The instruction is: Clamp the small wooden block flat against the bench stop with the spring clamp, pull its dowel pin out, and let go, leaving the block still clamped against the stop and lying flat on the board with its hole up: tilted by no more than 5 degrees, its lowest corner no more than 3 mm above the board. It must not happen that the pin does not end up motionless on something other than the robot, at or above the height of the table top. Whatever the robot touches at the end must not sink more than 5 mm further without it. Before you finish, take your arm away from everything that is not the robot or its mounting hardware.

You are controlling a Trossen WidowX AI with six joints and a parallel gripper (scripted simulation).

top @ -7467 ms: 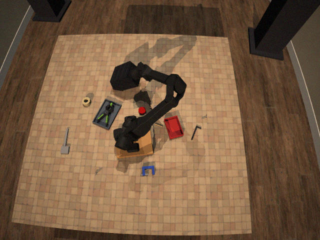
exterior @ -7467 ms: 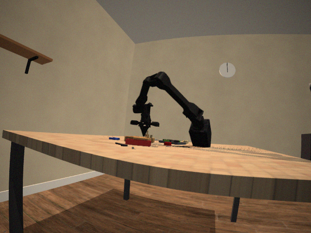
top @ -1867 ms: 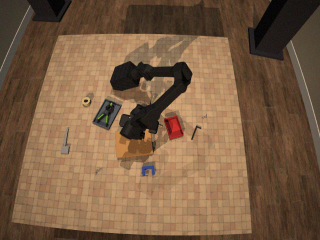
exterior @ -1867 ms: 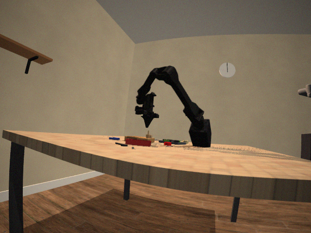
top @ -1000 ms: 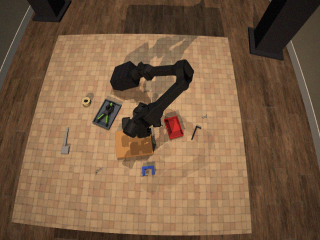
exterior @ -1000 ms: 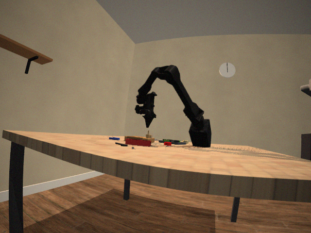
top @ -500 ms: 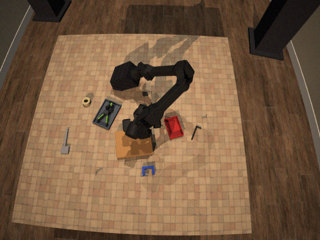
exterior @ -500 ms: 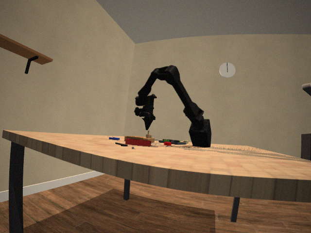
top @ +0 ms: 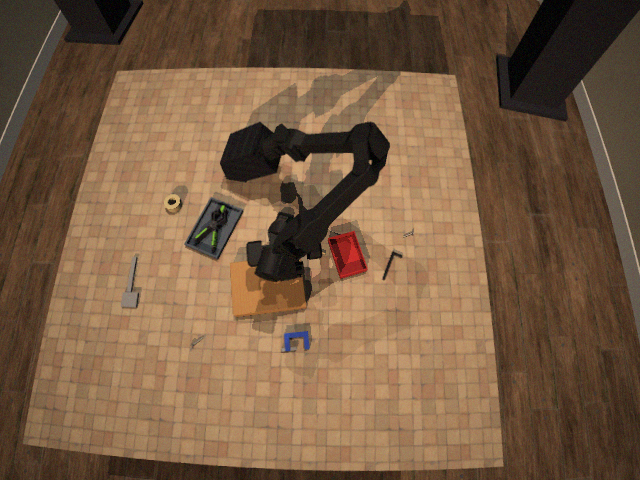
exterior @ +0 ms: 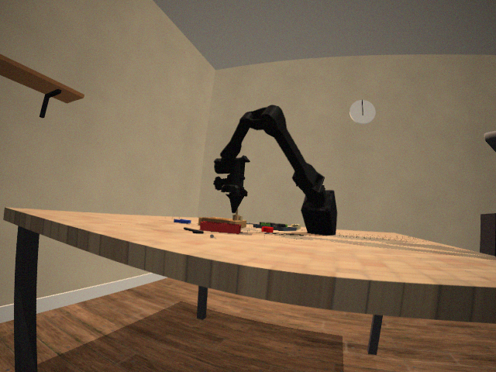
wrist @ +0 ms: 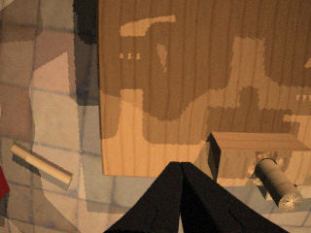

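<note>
The orange wooden board (top: 267, 295) lies in the middle of the table. The small wooden block (wrist: 256, 150) sits at the board's near edge in the wrist view, with its dowel pin (wrist: 278, 185) standing up out of it. My gripper (wrist: 179, 171) is shut and empty, its tips to the left of the block and apart from the pin. In the side view the gripper (exterior: 234, 207) hangs just above the pin (exterior: 236, 213). The spring clamp (top: 213, 226), black with green handles, lies in a grey tray (top: 219, 230) left of the board.
A red tray (top: 347, 254) stands right of the board, with a black hex key (top: 388, 266) beyond it. A blue U-shaped piece (top: 296, 341) lies in front of the board. A loose light rod (wrist: 41, 163) lies on the table. A tape roll (top: 172, 202) and a grey scraper (top: 131, 288) lie to the left.
</note>
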